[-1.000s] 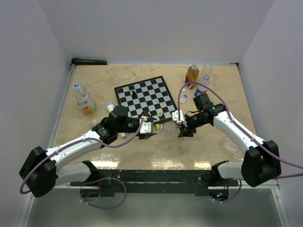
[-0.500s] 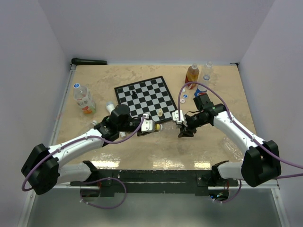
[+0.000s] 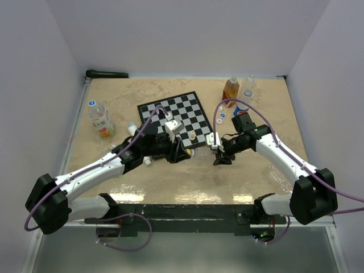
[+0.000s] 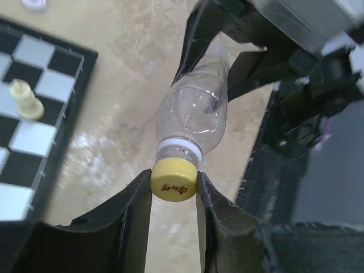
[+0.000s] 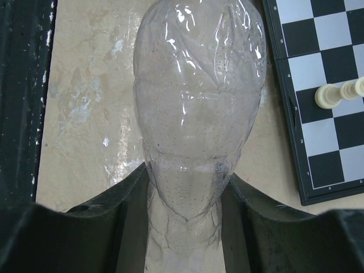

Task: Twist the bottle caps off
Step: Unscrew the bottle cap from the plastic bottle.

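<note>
Yellow cap (image 4: 173, 181) now pinched by rotated left fingers (image 4: 134, 223); right fingers (image 5: 116, 230) still pinch bottle (image 5: 199, 102).

Glossy clear plastic bottle (image 4: 196, 108), smooth plastic cap (image 4: 173, 182).

Farthest from the left gripper (image 4: 173, 181), the end of the clear bottle (image 4: 190, 114) hides behind the right gripper (image 4: 207, 79); red print on the yellow cap (image 4: 173, 184) is unreadable.

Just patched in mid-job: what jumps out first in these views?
A clear bottle is held between the two arms: the right gripper clamps its body while the left gripper pinches its yellow cap. Beside them, a chessboard lies mid-table.
</note>
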You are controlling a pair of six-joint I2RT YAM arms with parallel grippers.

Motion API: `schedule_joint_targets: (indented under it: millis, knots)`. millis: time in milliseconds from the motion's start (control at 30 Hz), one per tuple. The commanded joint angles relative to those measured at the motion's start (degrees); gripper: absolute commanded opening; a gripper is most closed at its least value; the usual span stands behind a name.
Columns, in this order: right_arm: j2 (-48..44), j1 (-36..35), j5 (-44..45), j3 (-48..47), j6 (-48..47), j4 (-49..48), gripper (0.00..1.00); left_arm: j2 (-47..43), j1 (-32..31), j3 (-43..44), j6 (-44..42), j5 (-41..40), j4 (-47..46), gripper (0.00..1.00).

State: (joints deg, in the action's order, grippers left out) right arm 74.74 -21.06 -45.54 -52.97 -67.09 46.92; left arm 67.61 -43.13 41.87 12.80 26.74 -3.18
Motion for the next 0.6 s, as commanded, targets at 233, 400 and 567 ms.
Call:
schedule_joint_targets:
  millis: [233,400,567]
  knots:
    - [-0.47,-0.03,-0.25,0.15,0.20,0.55,0.02,1.29,1.04,7.18,33.17,-8.20,13.12,0.00]
    - [-0.38,-0.03,-0.25,0.06,0.21,0.55,0.02,0.77,1.12,7.61,32.82,-7.04,12.14,0.00]
    - [-0.47,0.05,-0.25,0.06,0.03,0.63,0.02,0.50,1.12,7.70,30.18,-8.81,14.08,0.00]
